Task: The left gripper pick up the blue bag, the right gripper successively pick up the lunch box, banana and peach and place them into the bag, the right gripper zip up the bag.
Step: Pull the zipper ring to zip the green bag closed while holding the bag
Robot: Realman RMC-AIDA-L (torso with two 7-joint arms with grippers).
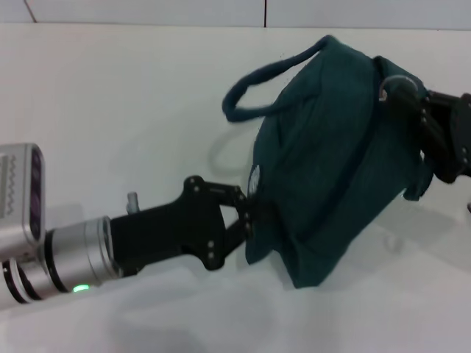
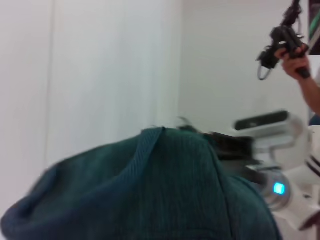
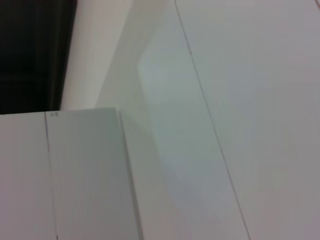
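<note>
Three items, the lunch box, banana and peach, are not being shown anywhere outside, so they are judged to be packed already. The blue bag is being held tilted just above the white counter, its top looking closed along the seam. Its lower edge is being pinched by the left tool, closed on the fabric. At the zipper end the right tool is being pressed; its grip cannot be told. Zipping is judged nearly finished.

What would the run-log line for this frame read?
left gripper: shut on blue bag lower edge | right gripper: at bag's zipper end | bag: looks closed, tilted on table
</note>
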